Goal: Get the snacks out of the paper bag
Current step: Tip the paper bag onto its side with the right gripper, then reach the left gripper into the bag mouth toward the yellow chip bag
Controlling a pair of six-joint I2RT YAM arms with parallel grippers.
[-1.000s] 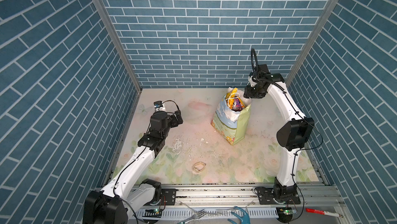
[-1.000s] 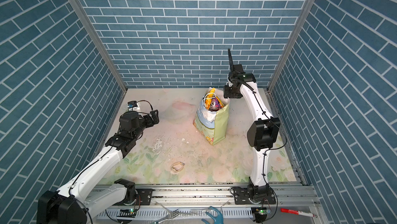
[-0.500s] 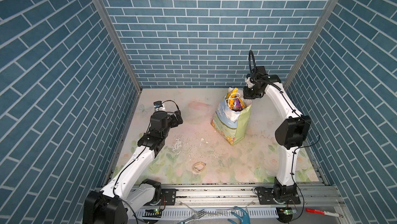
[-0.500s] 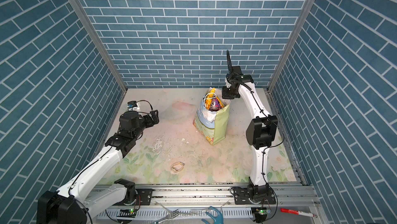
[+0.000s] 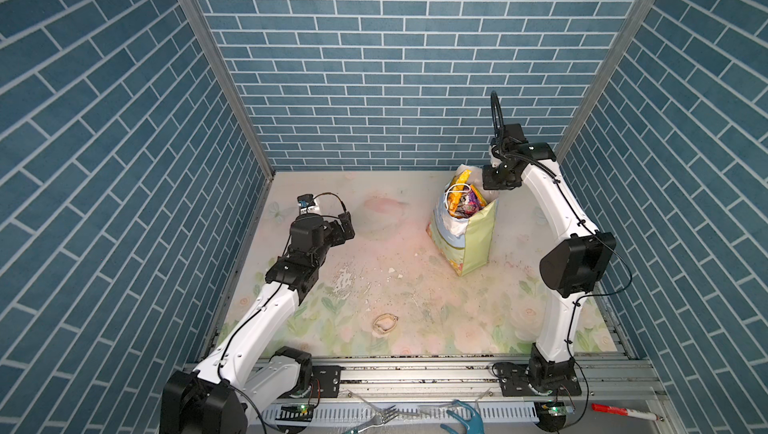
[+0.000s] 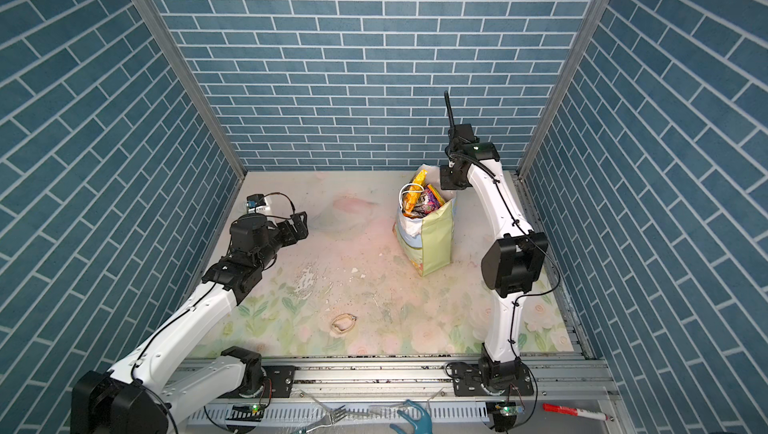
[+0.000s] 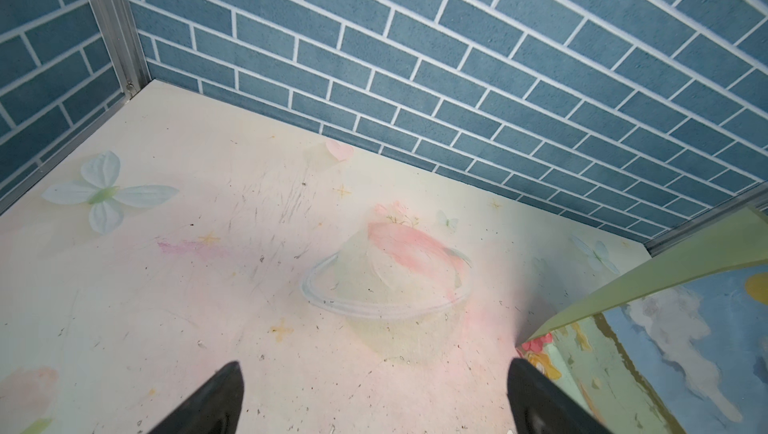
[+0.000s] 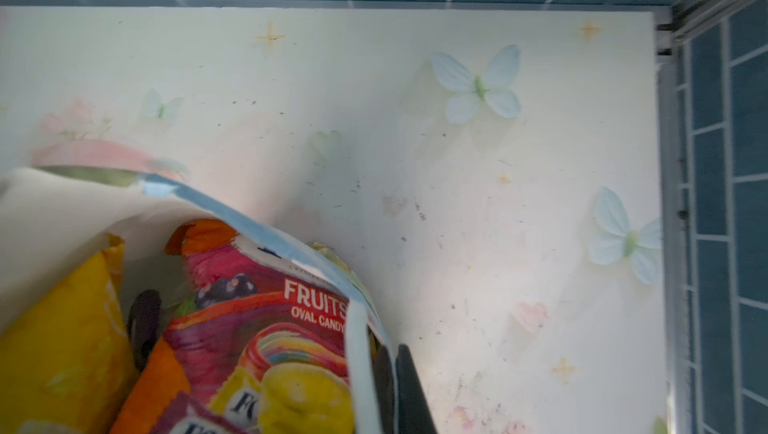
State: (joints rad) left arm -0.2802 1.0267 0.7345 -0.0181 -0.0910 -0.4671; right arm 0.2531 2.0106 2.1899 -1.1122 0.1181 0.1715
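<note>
The white-and-black left arm (image 5: 266,319) is stretched low and forward, bent at the elbow. Its black left gripper (image 5: 346,226) is held roughly level and well apart from the other arm. Its fingers (image 7: 224,394) are spread wide, and nothing is held between them. The white-and-black right arm (image 5: 552,207) is raised steeply to a high black elbow, then angled forward, with the wrist turned downward. The black right gripper (image 8: 397,359) is closed, its fingers pressed together on the rim of the sky-printed paper bag (image 5: 473,240).
</note>
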